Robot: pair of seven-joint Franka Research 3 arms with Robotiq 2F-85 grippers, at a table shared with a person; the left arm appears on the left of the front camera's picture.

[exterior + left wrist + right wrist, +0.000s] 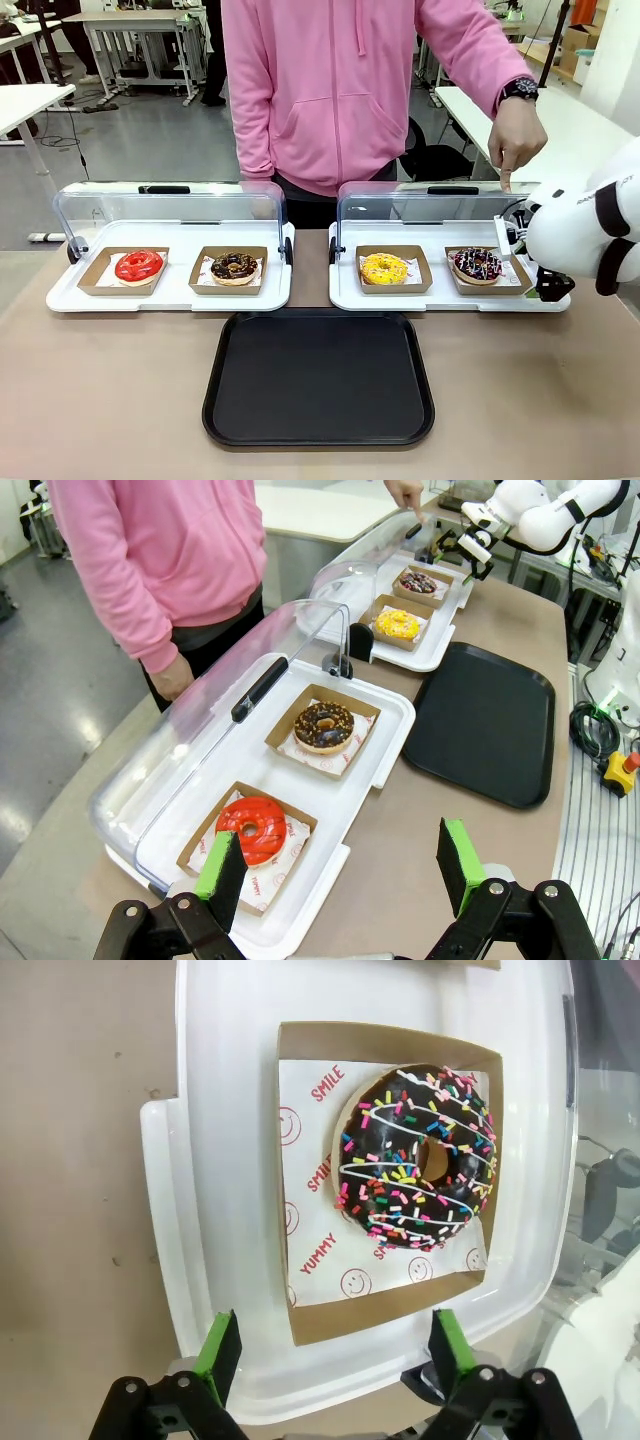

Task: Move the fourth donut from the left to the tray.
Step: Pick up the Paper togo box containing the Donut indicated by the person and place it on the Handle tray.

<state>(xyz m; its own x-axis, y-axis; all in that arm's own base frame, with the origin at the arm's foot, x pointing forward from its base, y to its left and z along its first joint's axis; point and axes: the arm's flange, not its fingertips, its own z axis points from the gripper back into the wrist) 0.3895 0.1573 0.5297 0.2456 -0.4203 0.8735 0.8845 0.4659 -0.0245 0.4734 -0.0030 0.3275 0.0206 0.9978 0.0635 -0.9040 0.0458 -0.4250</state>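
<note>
The fourth donut [478, 265], dark chocolate with coloured sprinkles and white streaks, lies in its brown cardboard holder [300, 1150] on the right white tray. From above, the donut [415, 1157] sits just beyond my right gripper [332, 1348], which is open over the holder's near edge, touching nothing. The black tray [318, 377] lies bare at the table's front centre. My left gripper [340, 870] is open and holds nothing, hovering near the red donut's end of the table. The fourth donut [418, 582] and black tray [490, 720] lie far off in that view.
A person in a pink hoodie stands at the far side, one hand [515, 140] pointing down at the fourth donut. The red [138, 266], crumb-topped chocolate [234, 267] and yellow [384, 268] donuts sit in holders on two white trays with raised clear lids [170, 205].
</note>
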